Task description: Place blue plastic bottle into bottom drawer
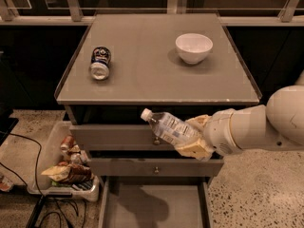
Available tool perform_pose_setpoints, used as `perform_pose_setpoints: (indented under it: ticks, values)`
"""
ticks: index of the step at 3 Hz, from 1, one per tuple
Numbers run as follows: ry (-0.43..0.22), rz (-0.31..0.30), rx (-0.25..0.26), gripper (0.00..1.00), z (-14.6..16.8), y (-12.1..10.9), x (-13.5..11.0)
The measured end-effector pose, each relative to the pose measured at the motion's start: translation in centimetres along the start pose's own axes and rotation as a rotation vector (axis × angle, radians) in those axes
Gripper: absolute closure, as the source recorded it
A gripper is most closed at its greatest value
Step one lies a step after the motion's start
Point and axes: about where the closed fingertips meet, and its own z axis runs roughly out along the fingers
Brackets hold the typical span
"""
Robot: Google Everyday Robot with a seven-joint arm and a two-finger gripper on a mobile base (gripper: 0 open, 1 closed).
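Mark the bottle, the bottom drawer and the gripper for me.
bottle (166, 126): camera view, on its label, mid-body.
bottom drawer (156, 208): camera view, bare floor of the open tray.
gripper (191, 137): camera view, midway between its fingertips, clamped on the bottle's base, above the bottom drawer.

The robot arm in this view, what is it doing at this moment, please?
The robot's gripper is closed on the blue plastic bottle and holds it in front of the cabinet's upper drawers. The bottle is tilted, with its white cap pointing up and to the left. The bottom drawer stands pulled open below, and the bottle is not yet inside it. On the cabinet top, a drink can lies on its side, and a white bowl stands well apart from it.
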Motion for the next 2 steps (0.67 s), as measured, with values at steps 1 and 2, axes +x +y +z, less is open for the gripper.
perform_pose_setpoints:
  ticks: [1, 2]
  values:
    - [0.000, -0.001, 0.000, 1.00, 0.0, 0.0, -0.1]
    - [0.015, -0.021, -0.066, 1.00, 2.8, 1.7, 3.0]
